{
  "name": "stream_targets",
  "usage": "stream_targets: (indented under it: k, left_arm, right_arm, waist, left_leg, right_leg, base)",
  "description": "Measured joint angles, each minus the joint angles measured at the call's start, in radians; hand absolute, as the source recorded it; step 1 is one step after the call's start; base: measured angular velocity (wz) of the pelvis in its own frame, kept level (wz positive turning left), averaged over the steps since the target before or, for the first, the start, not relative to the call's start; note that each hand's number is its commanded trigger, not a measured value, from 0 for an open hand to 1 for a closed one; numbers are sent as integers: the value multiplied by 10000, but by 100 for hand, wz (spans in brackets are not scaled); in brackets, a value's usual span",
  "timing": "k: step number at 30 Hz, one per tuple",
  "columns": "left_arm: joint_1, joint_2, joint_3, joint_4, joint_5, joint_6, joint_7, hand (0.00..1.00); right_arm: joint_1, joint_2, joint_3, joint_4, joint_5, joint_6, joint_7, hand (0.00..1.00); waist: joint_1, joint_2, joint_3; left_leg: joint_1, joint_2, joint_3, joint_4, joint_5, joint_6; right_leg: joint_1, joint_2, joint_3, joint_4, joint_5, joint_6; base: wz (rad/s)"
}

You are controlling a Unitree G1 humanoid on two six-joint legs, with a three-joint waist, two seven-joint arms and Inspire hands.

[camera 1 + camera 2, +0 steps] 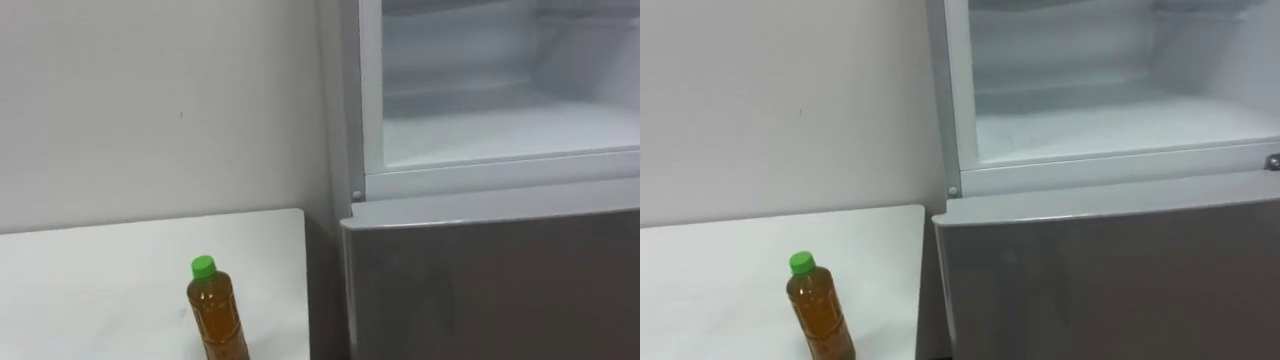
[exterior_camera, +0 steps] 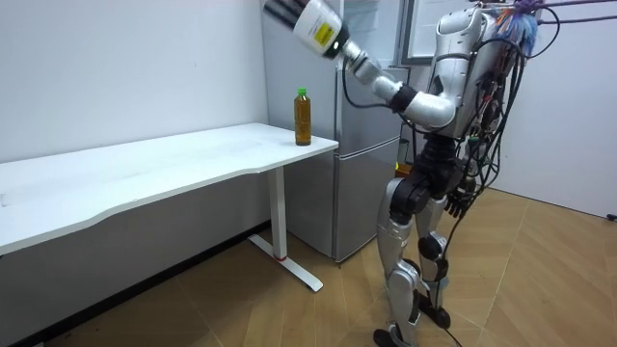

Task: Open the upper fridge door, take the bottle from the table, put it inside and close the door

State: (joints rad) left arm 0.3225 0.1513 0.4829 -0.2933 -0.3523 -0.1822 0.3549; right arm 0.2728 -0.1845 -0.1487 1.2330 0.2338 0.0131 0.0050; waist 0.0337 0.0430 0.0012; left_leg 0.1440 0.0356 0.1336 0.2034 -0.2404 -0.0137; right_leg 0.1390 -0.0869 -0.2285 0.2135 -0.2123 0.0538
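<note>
A clear bottle [image 1: 218, 318] of amber liquid with a green cap stands upright on the white table [image 1: 100, 280], near the corner next to the fridge. In the room view the bottle [image 2: 303, 118] is at the table's end. The upper fridge compartment [image 1: 500, 130] is open, with a bare white shelf inside. I stand in front of the fridge. My left arm is raised high over the bottle, and my left hand [image 2: 281, 10] is cut off by the picture's top edge. My right hand [image 2: 459, 200] hangs relaxed by my hip.
The grey lower fridge door [image 1: 500, 290] is closed, close beside the table's edge. A white wall runs behind the table. In the room view the long table [image 2: 174, 159] stretches away to the room view's left, over wooden floor [image 2: 540, 280].
</note>
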Motion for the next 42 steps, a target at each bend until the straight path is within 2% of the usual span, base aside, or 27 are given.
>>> stream_targets:
  k: [3,5,8,11,13,15,20,24,29,33,38,42]
  left_arm:
    - [590,-345,-372,1076,-74,98,15,0]
    - [851,-501,-655,2149,-68,98,-29,0]
    - [1045,-633,-1280,4491,-93,123,-136,0]
    - [997,-635,-1601,6010,-32,114,-335,0]
    - [1029,-635,-2131,7392,9,125,-577,0]
    - [1071,-645,-2375,8161,8,113,-895,0]
    - [1038,-613,-2899,10388,-98,115,-1323,0]
    - [1073,-612,-3043,11307,-38,115,-1597,0]
    - [1052,-590,-2982,12205,1260,135,-1923,0]
    - [778,-564,-3053,12865,1737,381,-2180,0]
    - [384,-536,-3493,13528,2660,1037,-2458,0]
    - [173,-278,-3738,13624,3258,1389,-2831,0]
  right_arm:
    - [-11,6,-14,-3,-23,4,89,0]
    - [-14,6,-57,-26,-27,2,213,0]
    - [-57,25,-113,-20,-2,-35,343,0]
    - [-72,30,-111,-16,-37,-53,464,0]
    - [-87,20,-111,-172,-46,-163,652,0]
    - [-81,18,-111,-181,5,-230,785,0]
    - [-73,32,-62,-316,363,-402,996,0]
    - [-87,65,19,-316,748,-448,1074,0]
    - [-174,207,67,-163,849,-680,1089,0]
    - [-175,251,109,-147,1214,-673,1184,0]
    - [-266,298,138,-190,1197,-634,1178,0]
    - [-373,299,325,-196,1196,-620,1179,0]
  waist:
    - [50,-22,13]
    - [45,-85,-14]
    - [27,-177,-27]
    - [38,-235,-18]
    - [32,-292,-6]
    - [33,-382,-2]
    - [-6,-385,6]
    - [-13,-382,5]
    - [-15,-390,3]
    - [-40,-396,0]
    - [-203,-417,0]
    - [-324,-423,7]
  left_leg:
    - [48,-5,-14,-25,-3,-4]
    - [69,-9,-24,-36,-8,-10]
    - [79,-2,-28,-16,-21,-29]
    - [74,7,-62,-1,-25,-36]
    - [70,3,-83,13,-29,-40]
    - [79,5,-85,2,-29,-41]
    - [64,19,-85,-2,-55,-48]
    - [50,19,-74,-21,-57,-52]
    - [2,19,-66,-33,-74,-62]
    - [15,21,-53,-21,-84,-70]
    - [30,19,-10,-1,-85,-69]
    - [24,25,11,-16,-90,-63]
  right_leg:
    - [95,6,-28,-93,-2,4]
    - [159,5,-74,-121,-9,14]
    - [171,-8,-172,-101,-49,2]
    - [197,1,-200,-113,-58,-6]
    - [207,4,-189,-108,-58,-6]
    - [209,4,-198,-102,-59,-7]
    - [237,19,-216,-249,-42,-5]
    - [236,24,-226,-262,-42,-4]
    - [195,35,-219,-276,-42,-3]
    - [197,35,-216,-270,-44,-1]
    - [208,22,-187,-256,-45,0]
    - [178,24,-151,-271,-52,7]
  base:
    - [3]
    - [7]
    - [5]
    - [3]
    - [0]
    - [0]
    - [0]
    - [0]
    - [0]
    - [0]
    - [0]
    - [0]
